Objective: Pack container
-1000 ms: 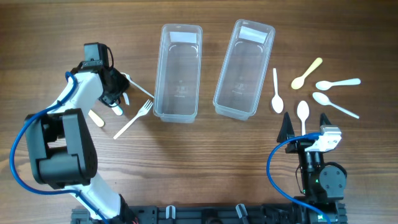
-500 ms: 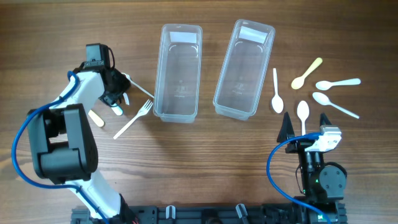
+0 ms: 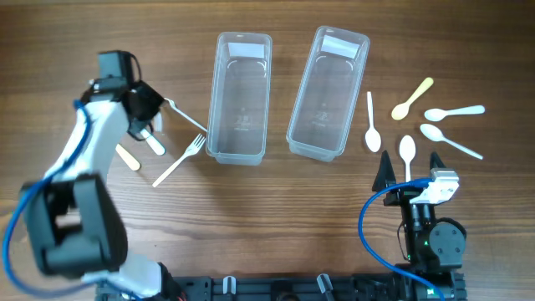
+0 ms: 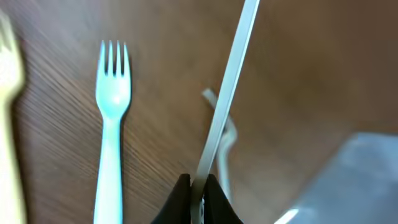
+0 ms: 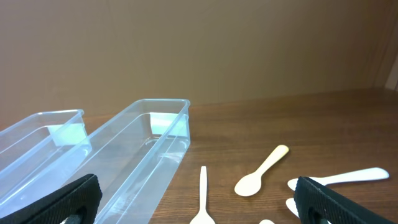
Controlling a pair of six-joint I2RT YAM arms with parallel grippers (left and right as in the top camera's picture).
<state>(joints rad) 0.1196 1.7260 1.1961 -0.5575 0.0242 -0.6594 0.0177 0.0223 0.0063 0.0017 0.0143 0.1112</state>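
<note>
While pinched, left claw [image 4: 198, 184] on utensil [image 4: 227, 92]

Left wrist view: the white utensil [image 4: 225, 93] pinched in the fingers [image 4: 176, 204] ran off the top edge, so its head wasn't in shot. The tan utensil [image 4: 9, 62] at the left edge was a cropped blur, and the container [image 4: 354, 180] corner was smeared too. Overhead, the left arm [image 3: 77, 146] was motion-blurred.

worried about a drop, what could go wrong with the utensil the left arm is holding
The left jaws pinch the white utensil partway along, so it may swivel or slip out. Either free end could catch the rim of the nearer container on the way in.
</note>
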